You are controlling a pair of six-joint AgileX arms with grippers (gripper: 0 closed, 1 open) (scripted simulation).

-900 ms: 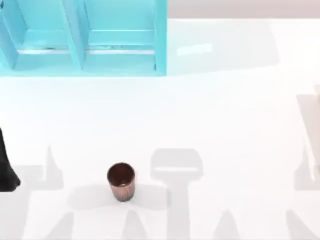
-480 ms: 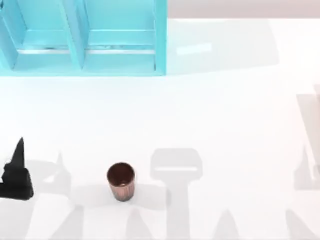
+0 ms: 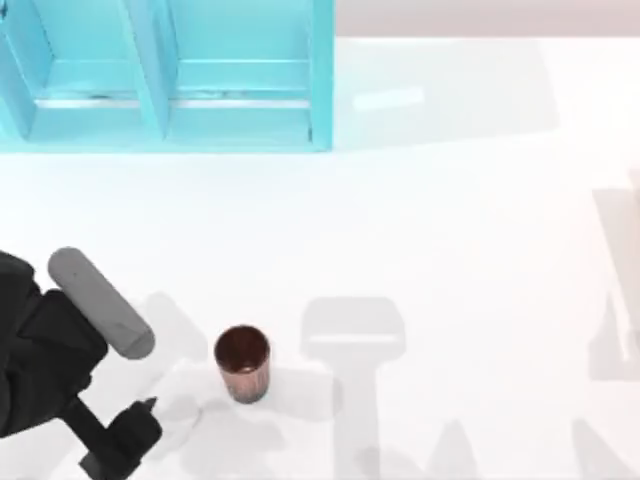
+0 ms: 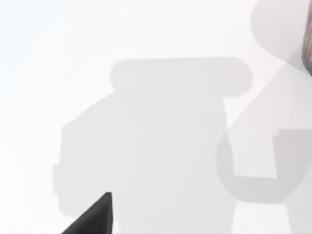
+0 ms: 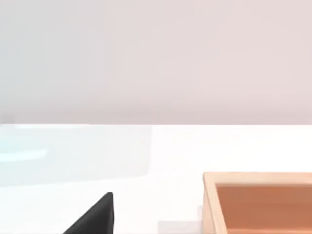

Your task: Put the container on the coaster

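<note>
The container [image 3: 241,362], a small copper-brown cup with a dark inside, stands upright on the white table near the front. My left gripper [image 3: 138,428] hovers low to the cup's left, a short way off and not touching it. One dark fingertip [image 4: 96,217] shows in the left wrist view with nothing against it, so the jaws stand open; the cup's edge [image 4: 308,48] peeks in there. The right wrist view has a fingertip [image 5: 96,217] of the open right gripper, and the coaster [image 5: 258,200], a square with a pale wood rim and orange inside.
A light blue cabinet [image 3: 170,75] with open compartments stands at the table's back left. My left arm's black body and grey cylinder [image 3: 100,302] cover the table's front left. White table stretches to the right of the cup.
My left arm has swung in from the left edge and reached right, toward the cup. The cup has not moved.
</note>
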